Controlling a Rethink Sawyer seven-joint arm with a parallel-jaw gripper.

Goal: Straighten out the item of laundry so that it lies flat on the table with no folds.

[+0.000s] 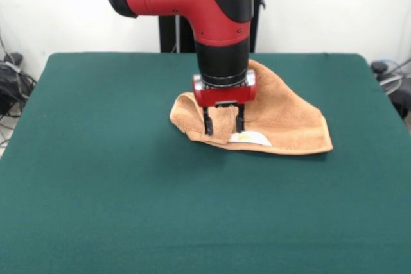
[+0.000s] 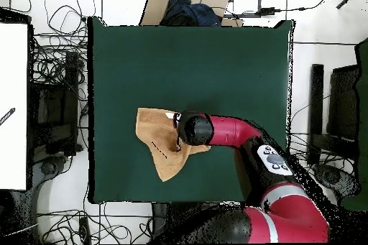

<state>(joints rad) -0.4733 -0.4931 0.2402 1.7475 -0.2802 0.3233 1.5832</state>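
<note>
Towel folded over, arm down on it.
I see the green table (image 1: pixel 96 178), the rumpled towel (image 1: pixel 289 126) near its middle, then my gripper (image 1: pixel 223 126) with fingers (image 1: pixel 208 123) parted, tips on the cloth beside the white label (image 1: pixel 252 137).

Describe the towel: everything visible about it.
The towel is orange-tan terry cloth, crumpled into a rough triangle, not flat. One edge is folded over, showing a small white label. It lies near the middle of the green table. The gripper stands over its folded edge, fingers apart and down at the cloth.
</note>
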